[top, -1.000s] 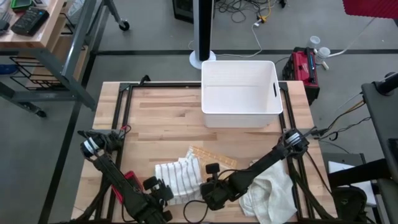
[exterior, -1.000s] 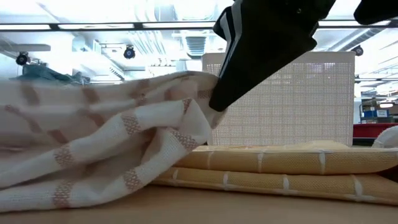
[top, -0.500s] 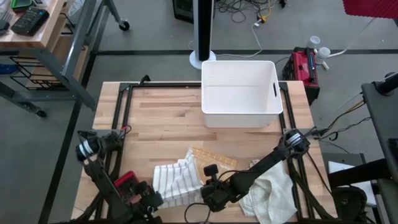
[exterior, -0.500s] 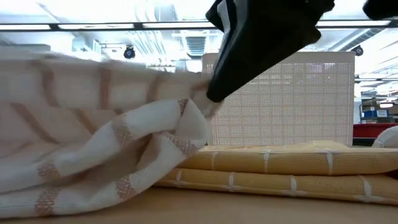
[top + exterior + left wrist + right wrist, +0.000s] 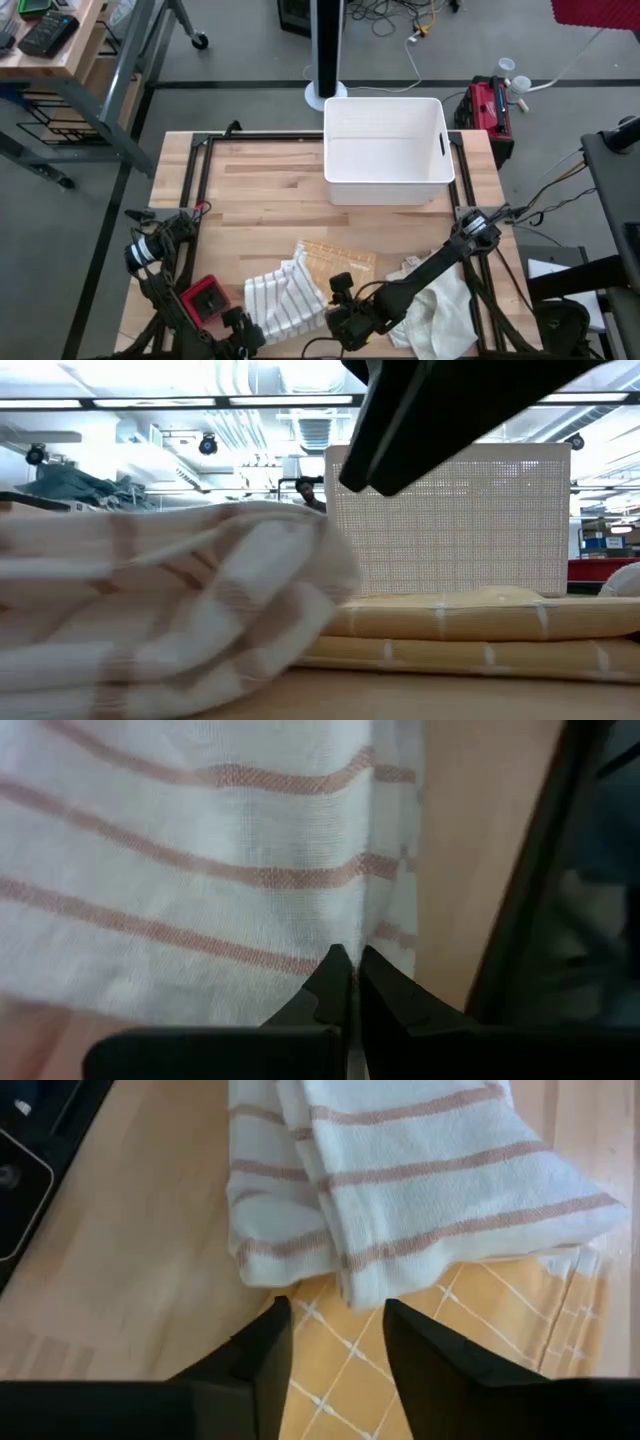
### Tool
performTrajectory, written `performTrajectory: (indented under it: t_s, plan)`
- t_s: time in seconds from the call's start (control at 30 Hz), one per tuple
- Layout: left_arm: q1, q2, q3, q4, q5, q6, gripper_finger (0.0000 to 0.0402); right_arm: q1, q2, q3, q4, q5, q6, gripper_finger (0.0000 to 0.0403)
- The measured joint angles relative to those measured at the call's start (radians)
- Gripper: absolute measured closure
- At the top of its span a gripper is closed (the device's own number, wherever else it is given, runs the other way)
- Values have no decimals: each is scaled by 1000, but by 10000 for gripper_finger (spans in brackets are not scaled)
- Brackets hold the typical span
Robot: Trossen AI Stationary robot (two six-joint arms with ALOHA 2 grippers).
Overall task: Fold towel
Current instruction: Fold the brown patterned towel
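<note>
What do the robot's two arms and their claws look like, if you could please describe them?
Both arms are dark, jointed links with pale bands at the upper joints. The left arm has a red square object lying beside it. Each claw, left claw and right claw, has two black tapered fingers.

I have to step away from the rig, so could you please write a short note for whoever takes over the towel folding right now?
Left claw: shut on the near edge of the striped towel.
Right claw: open, holding nothing, just above the striped towel's other end, where it overlaps the yellow towel.
Things: the striped towel lies bunched at the table's near edge, partly on the yellow towel. A plain white cloth is heaped under the right arm. The white bin sits at the far side.
Done: no neat fold visible.
Left: flatten and fold the striped towel.
</note>
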Motion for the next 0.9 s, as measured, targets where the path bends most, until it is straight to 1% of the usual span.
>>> performTrajectory:
  t_s: [0.13, 0.23, 0.33, 0.43, 0.53, 0.63, 0.77, 0.9]
  plan:
    - [0, 0, 0, 32, -17, -6, 401, 0, 0, -1, 12, 0, 17, 234]
    - [5, 0, 0, 84, -38, 0, 387, 0, 1, -3, 24, 0, 30, 225]
    - [16, 0, 0, 115, 4, -10, 353, 0, 1, -9, 26, 0, 43, 220]
    - [18, 0, 0, 129, 32, -55, 313, 0, 2, -9, 25, 0, 44, 216]
    - [15, 0, 1, 182, 31, -56, 276, -4, 2, -9, 25, 0, 59, 213]
    - [11, 0, 2, 222, 27, -57, 252, -12, 2, -10, 25, 0, 88, 212]
    - [3, -10, 3, 236, 24, -86, 239, -30, 2, -12, 17, 0, 111, 212]
    - [-12, -33, 3, 239, 26, -127, 245, -43, 1, -21, 12, -1, 125, 213]
